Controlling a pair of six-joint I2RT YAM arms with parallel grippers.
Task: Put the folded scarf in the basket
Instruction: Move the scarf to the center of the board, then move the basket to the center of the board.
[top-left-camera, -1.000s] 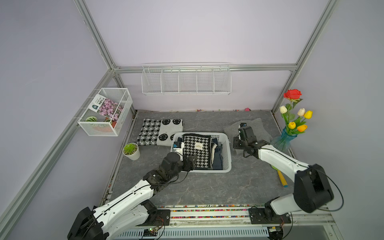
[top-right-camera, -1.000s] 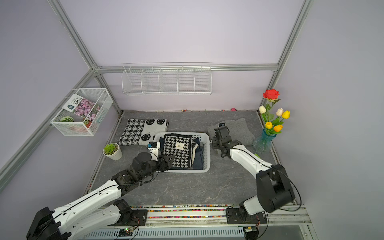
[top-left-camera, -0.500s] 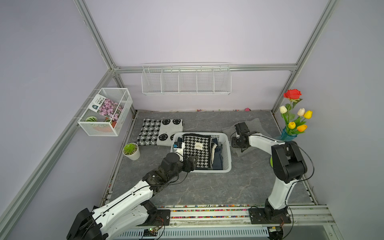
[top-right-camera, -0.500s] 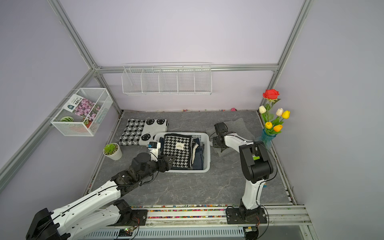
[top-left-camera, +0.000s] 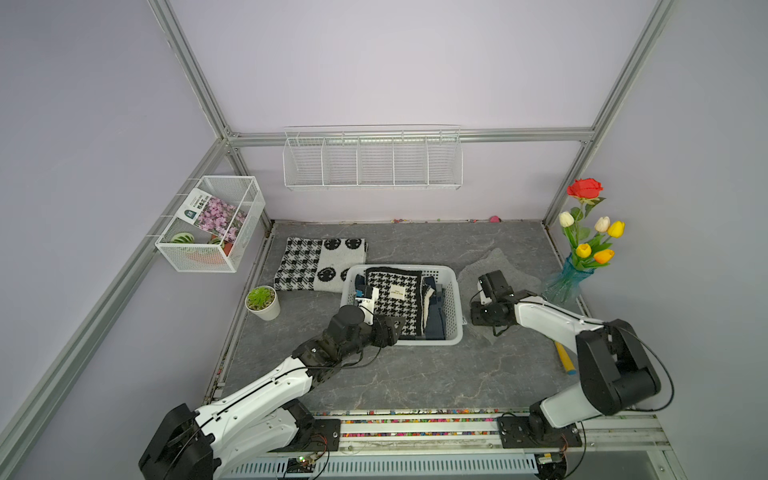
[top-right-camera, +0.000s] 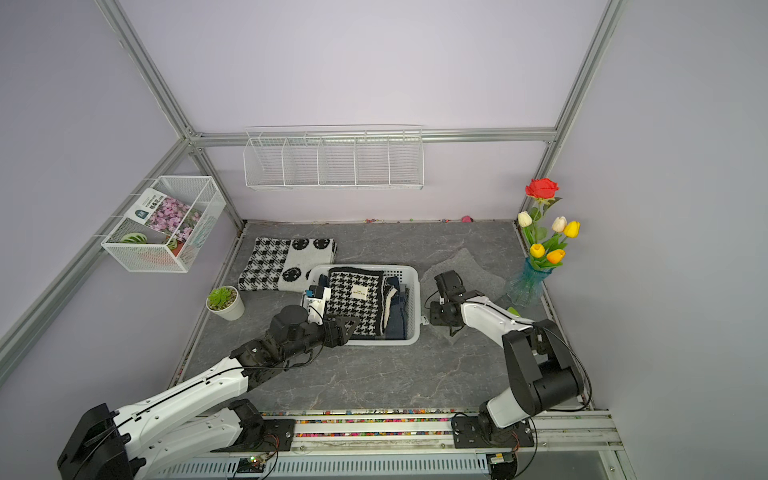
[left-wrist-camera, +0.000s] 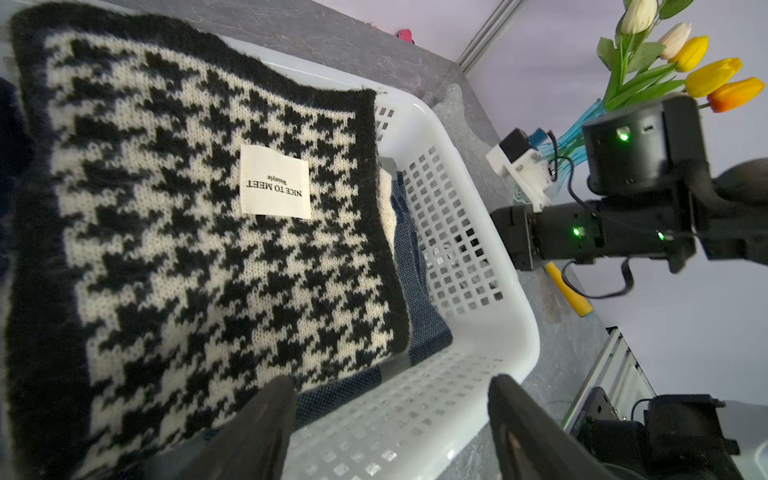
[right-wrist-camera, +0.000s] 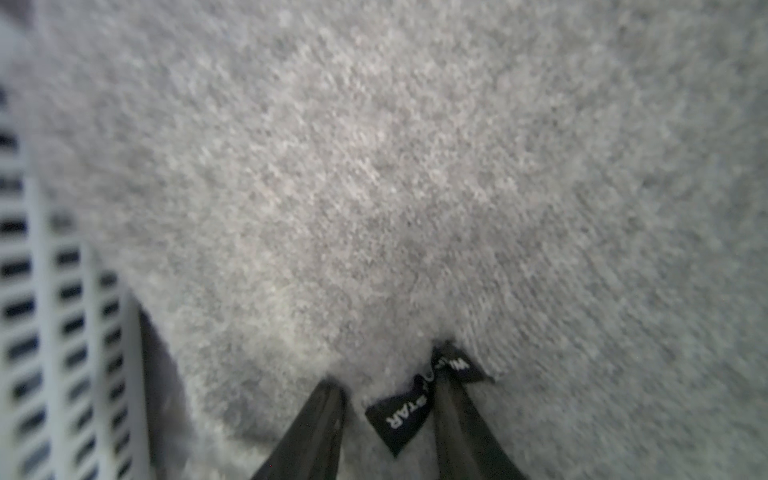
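right wrist view: right gripper (right-wrist-camera: 387, 388), jaws narrow, pinches grey scarf (right-wrist-camera: 374, 166); basket (top-left-camera: 458, 307) at nine o'clock could snag it.

Half a second back my right arm (top-left-camera: 544, 320) had its elbow reared up close over the table (top-left-camera: 415, 374). Now the elbow is down and out to the right again, as it was a second ago. The right pincer (right-wrist-camera: 388, 365) has slid a little nearer to me beside the basket (top-left-camera: 459, 307). It has narrowed onto a fold of the grey scarf (top-left-camera: 503, 264) by its black label (right-wrist-camera: 399, 415).
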